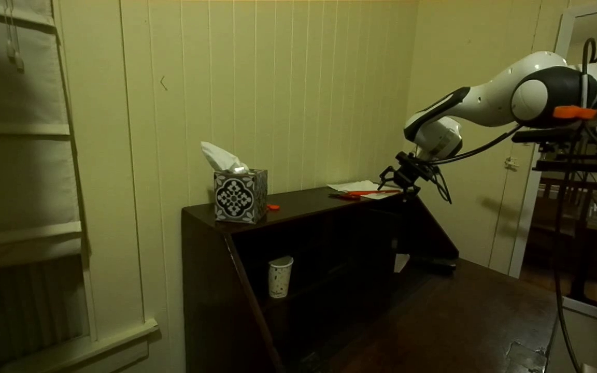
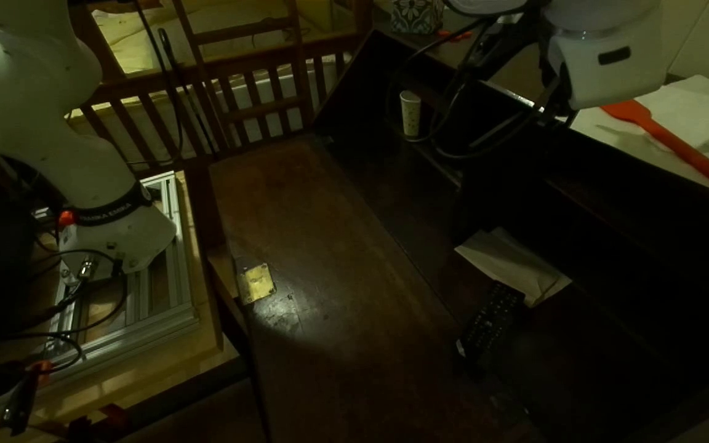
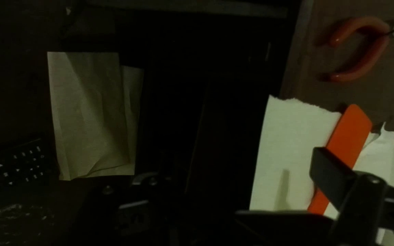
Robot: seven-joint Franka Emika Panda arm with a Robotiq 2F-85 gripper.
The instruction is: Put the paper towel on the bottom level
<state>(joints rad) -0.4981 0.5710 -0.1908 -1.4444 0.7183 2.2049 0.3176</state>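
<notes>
The paper towel (image 1: 351,185) is a thin white sheet lying on the cabinet's narrow top board. It also shows in an exterior view (image 2: 693,104) and in the wrist view (image 3: 289,136). A flat red-orange spatula (image 2: 668,138) lies across it, also in the wrist view (image 3: 349,133). My gripper (image 1: 394,191) is open and empty at the top board's edge, above the towel. In the wrist view, one finger of the gripper (image 3: 245,177) overlaps the spatula; the other is lost in darkness. The bottom level (image 2: 330,277) is the broad dark-brown surface, also in an exterior view (image 1: 449,316).
A patterned tissue box (image 1: 236,197) stands at the far end of the top board. Orange-handled pliers (image 3: 371,61) lie near the towel. A paper cup (image 1: 280,277) stands in a cubbyhole. A brownish folded paper (image 2: 508,264) and a black remote (image 2: 490,317) lie by the shelves.
</notes>
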